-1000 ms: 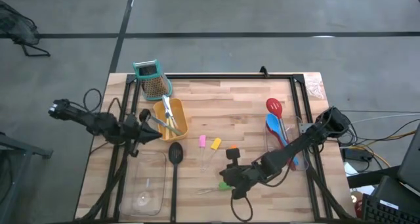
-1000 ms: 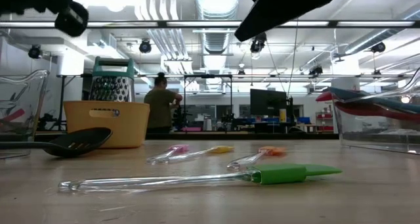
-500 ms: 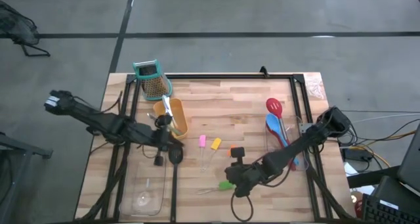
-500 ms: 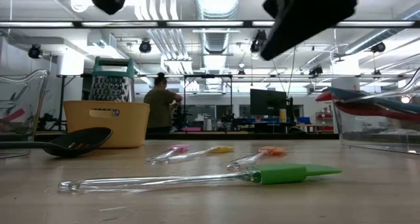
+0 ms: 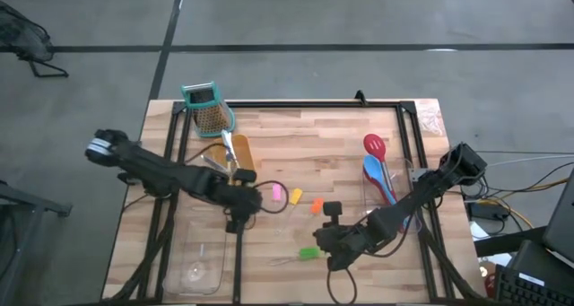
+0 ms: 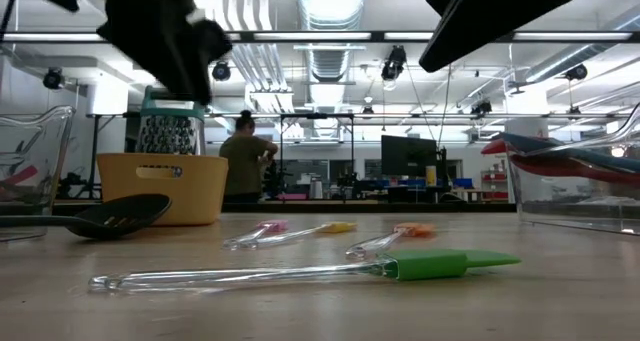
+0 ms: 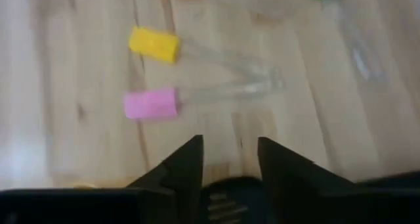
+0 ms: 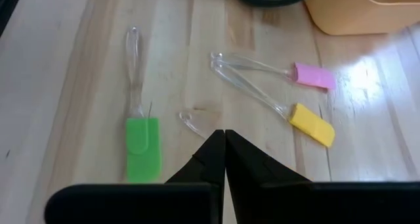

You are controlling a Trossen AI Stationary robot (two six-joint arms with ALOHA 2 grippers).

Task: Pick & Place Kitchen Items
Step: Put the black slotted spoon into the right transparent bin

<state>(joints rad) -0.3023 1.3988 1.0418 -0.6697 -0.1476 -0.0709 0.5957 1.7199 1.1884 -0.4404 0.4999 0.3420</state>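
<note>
A: High view, contents?
B: Left gripper [image 5: 240, 201] over the black spoon [image 5: 239, 223]; pink tool [image 5: 276, 193] beside it. Right gripper [image 5: 328, 241] by the green tool [image 5: 308, 252]. Red spoon [image 5: 374, 148] in the clear tray [image 5: 414, 191].

A: Low view?
B: Black spoon [image 6: 118, 216] lies on the table [image 6: 320, 301]; green tool [image 6: 425, 265] nearest.

A: Left wrist?
B: Fingers [image 7: 185, 168] parted, nothing held, black spoon [image 7: 228, 196] under them; yellow tool [image 7: 155, 44] ahead.

A: Right wrist?
B: Fingers [image 8: 211, 159] pressed together, empty.

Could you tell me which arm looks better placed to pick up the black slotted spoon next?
Probably the left. The left gripper hangs over the black slotted spoon with its fingers apart, whereas the right gripper is shut, nearer the green-tipped tool.
</note>
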